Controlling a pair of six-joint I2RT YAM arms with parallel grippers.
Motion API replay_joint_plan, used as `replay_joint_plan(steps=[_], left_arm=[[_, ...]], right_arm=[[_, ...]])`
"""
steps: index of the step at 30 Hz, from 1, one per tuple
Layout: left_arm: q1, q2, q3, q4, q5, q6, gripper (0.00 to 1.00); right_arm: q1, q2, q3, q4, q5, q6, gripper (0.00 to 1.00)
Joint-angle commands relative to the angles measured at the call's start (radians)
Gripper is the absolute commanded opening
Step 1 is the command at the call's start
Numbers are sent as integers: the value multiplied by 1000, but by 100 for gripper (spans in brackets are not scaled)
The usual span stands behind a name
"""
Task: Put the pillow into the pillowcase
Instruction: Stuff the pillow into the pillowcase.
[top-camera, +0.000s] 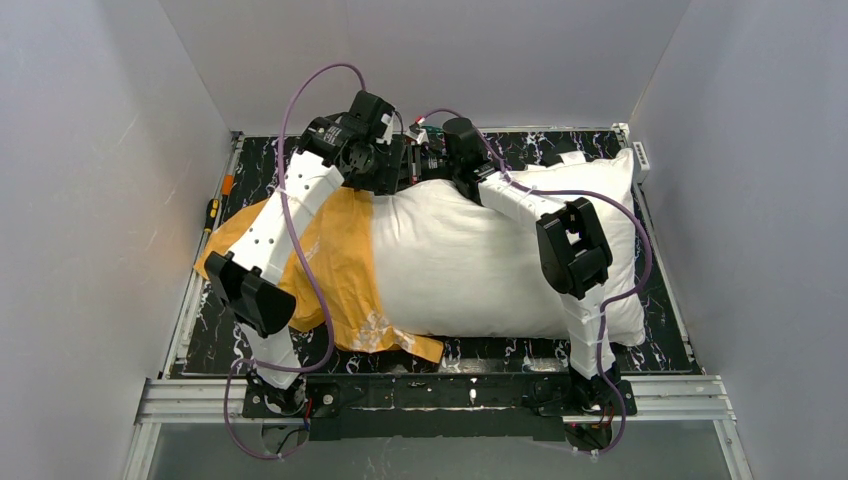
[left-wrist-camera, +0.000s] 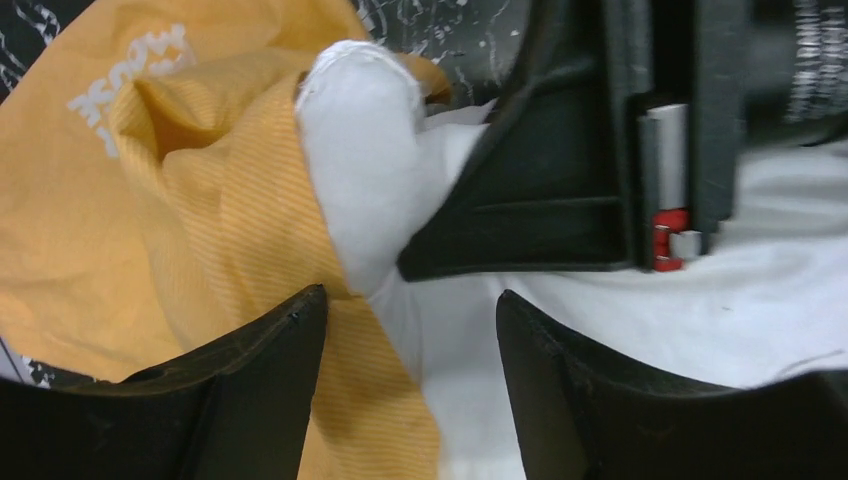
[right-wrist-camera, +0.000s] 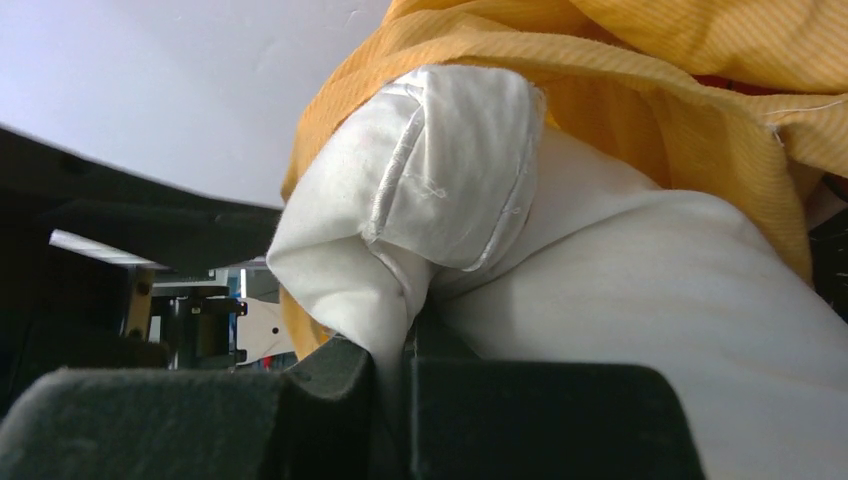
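- Most of pillow (top-camera: 490, 265) bare; left end hidden inside pillowcase (top-camera: 340, 250).
- Open left end effector (left-wrist-camera: 410, 310) above hem (lettering (left-wrist-camera: 130, 75) cut off).
- Closed right end effector (right-wrist-camera: 395, 370) pinching pillow corner.

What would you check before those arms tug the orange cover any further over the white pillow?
1. Right gripper clamped on the pillow: ok, white cloth is pinched between its fingers.
2. Left gripper holding the pillowcase: not ok, it is open; the orange hem lies between its fingers, ungripped.
3. Pillow started into the pillowcase: ok, one end is covered, most lies bare.
4. Pillow corner at the grippers covered: not ok, it pokes out beside the orange hem.
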Motion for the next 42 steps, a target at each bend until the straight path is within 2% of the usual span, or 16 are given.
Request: replay_joint_plan(steps=[1,5,7,10,12,14,15,17,21,24,29,32,34,37,42], left_arm=[[64,-45,-5,-81,-40,-46,58],[82,-66,-35,-58,-35,-34,53],[90,-67,-54,-49,-29,-32,45],[106,-56,-76,-40,-2,-31,38],[114,-47,-76,-30,33,-27,25],[114,-40,-50,-26,56,-20,2],[115,-41,-31,-26,59,-24,0],[114,-44,19,-27,61,-25,0],[114,-67,159,-24,26,-35,0],[114,-84,226,25,15,-39,0],[114,-49,312,81,91,-72,2],[114,1,374,101,215,-77,0],[113,21,392,123,321,-92,0],[107,32,377,142,398,-112,0],[108,5,338,157,384,-110,0]], right_arm=[[9,-39,11,-22,-36,1,1],[9,-36,13,-21,-38,2,1],[9,-33,15,-20,-38,3,1],[9,-30,23,-20,-41,3,1],[9,-29,26,-22,-43,3,1],[9,-30,25,-23,-49,0,1],[9,-30,24,-28,-51,-4,1],[8,-31,28,-62,-59,-24,1],[-3,-41,86,-275,-54,-189,1],[-2,-50,135,-358,-79,-265,1],[19,-90,154,-373,-174,-281,1],[33,-137,133,-371,-213,-283,1],[42,-160,135,-339,-237,-276,1],[59,-187,134,-188,-274,-194,1],[87,-214,71,197,-311,57,1]])
